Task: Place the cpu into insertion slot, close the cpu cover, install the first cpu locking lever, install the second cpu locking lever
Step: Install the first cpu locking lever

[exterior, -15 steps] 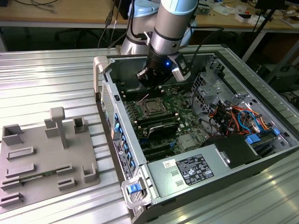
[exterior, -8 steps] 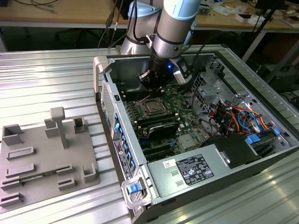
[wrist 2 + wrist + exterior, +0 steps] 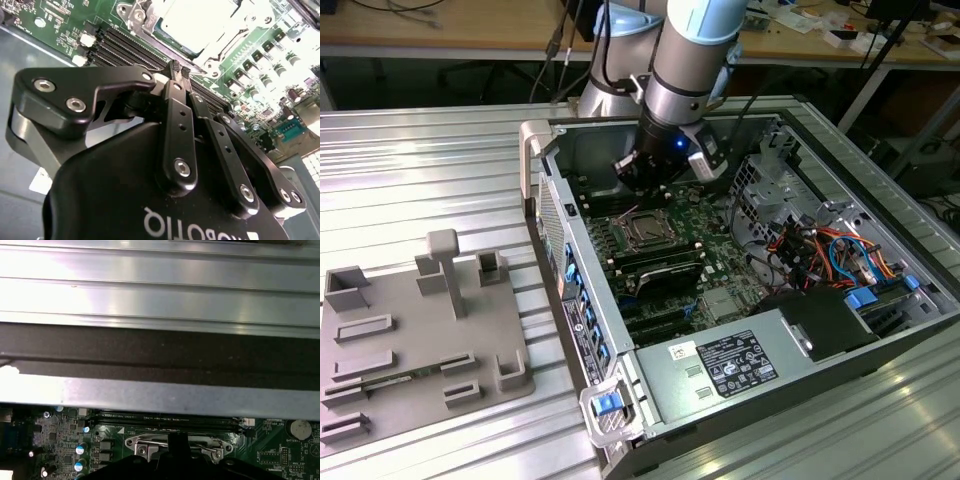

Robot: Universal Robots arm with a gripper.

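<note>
Ribbed metal table (image 3: 440,170) bears an open computer case (image 3: 575,330) and grey tray (image 3: 420,330).

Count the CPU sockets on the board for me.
1. The socket lies on the green board, close to the pincer in the exterior view. The arm covers part of the board, so another could be hidden.

Silvery-grey square cpu (image 3: 200,22) flat in dark square insertion slot (image 3: 642,232); silvery cut-out frame cpu cover (image 3: 140,443) down over it, just beyond hand (image 3: 176,67).
</note>
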